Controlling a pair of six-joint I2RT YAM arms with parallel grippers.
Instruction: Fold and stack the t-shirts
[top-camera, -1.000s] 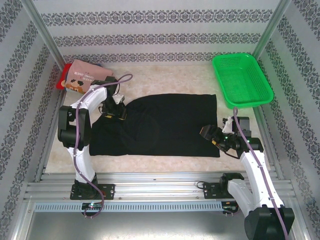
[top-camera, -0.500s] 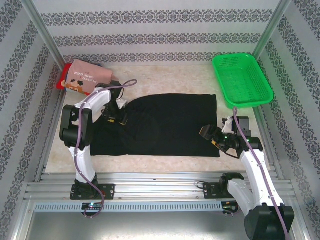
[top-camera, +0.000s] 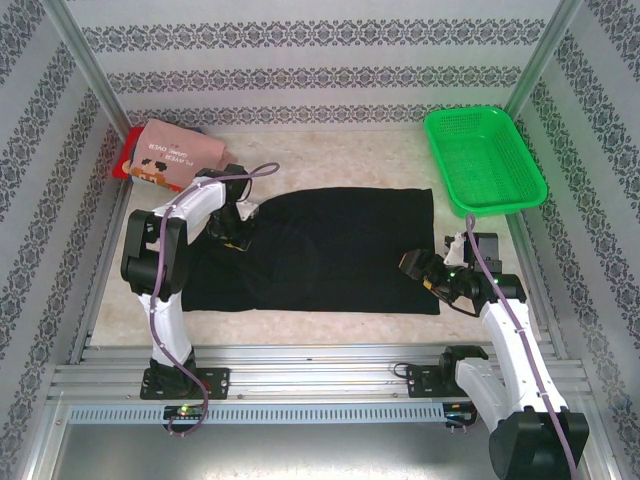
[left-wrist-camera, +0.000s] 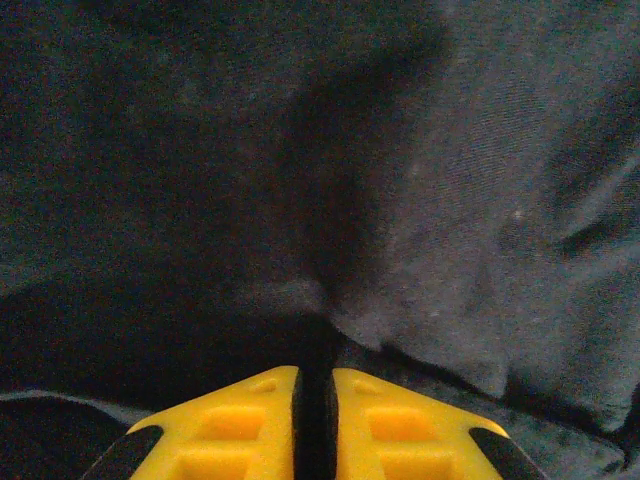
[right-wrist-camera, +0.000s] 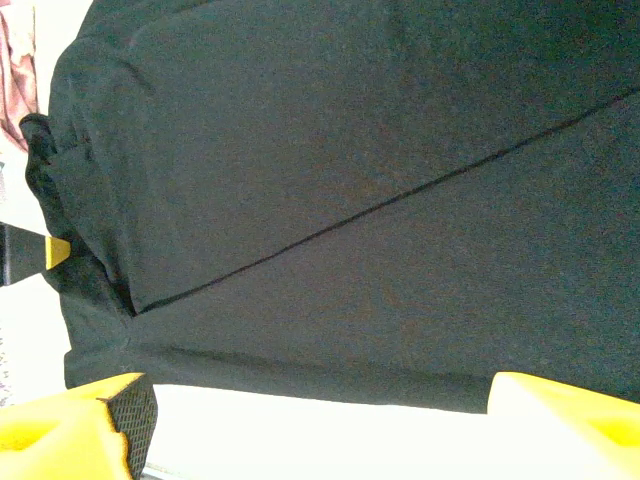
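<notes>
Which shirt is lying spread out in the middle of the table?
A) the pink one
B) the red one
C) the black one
C: the black shirt lies spread out between the two arms, while the pink shirt sits folded in the far left corner.

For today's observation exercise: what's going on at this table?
Two robot arms are working on a black t-shirt spread flat on the table. The left gripper is pinched shut on cloth near its left end; the right gripper is open at the near right corner, holding nothing. A pink t-shirt lies folded at the far left.
</notes>
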